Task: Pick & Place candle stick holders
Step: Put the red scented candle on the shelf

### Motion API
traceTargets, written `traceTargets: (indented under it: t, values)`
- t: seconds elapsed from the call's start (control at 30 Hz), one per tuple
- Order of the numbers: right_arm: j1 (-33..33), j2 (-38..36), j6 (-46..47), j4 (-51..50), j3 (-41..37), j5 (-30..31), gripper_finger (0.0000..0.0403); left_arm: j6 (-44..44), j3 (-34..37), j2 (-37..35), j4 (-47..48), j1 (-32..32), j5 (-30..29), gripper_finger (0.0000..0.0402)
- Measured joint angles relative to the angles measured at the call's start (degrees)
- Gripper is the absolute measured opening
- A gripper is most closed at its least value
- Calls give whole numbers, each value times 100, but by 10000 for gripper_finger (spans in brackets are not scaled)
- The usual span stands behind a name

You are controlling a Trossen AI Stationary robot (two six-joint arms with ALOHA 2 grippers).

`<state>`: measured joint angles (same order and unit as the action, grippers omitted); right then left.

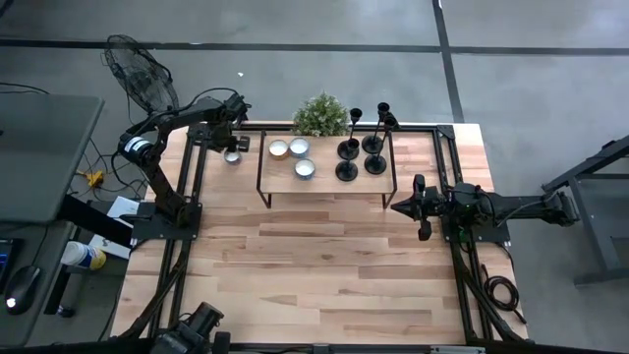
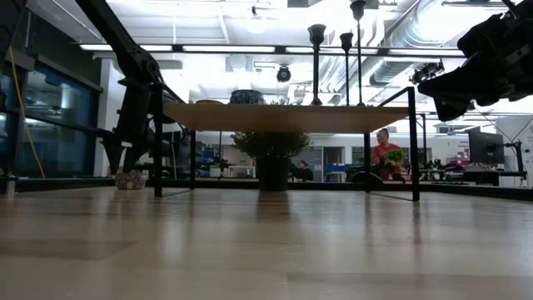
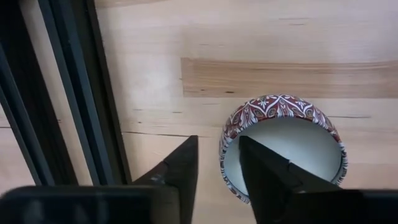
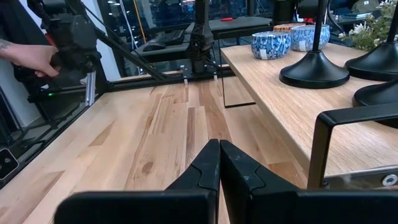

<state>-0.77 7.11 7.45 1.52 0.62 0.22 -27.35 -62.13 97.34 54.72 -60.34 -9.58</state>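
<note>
Four black candle stick holders stand on their round bases at the right end of a raised wooden shelf. Their stems show in the low view and their bases in the right wrist view. My left gripper is open at the table's far left, pointing down over a small red-patterned bowl, which also shows from above. One finger stands outside the bowl's rim and one over its inside. My right gripper is shut and empty, level, just right of the shelf. My left gripper straddles the bowl's near rim, one finger over the white inside and the other outside, coming from above. I cannot tell whether either finger touches the rim. The bowl rests on the table.
Three small bowls stand on the shelf's left half, two of them blue in the right wrist view. A potted plant stands behind the shelf. Black frame rails run beside the left gripper. A person's hand shows beyond the table.
</note>
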Motion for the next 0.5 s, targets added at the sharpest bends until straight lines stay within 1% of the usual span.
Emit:
traceTargets:
  t: [0.17, 0.37, 0.5]
  values:
    - [1, 0, -1, 0, 0, -1, 0, 15, 0, 0, 13, 0, 6, 60]
    - [1, 0, 0, 0, 0, 0, 0, 52, -2, 0, 27, 0, 12, 12]
    - [1, 0, 1, 0, 0, -1, 0, 87, -6, 0, 31, 0, 22, 4]
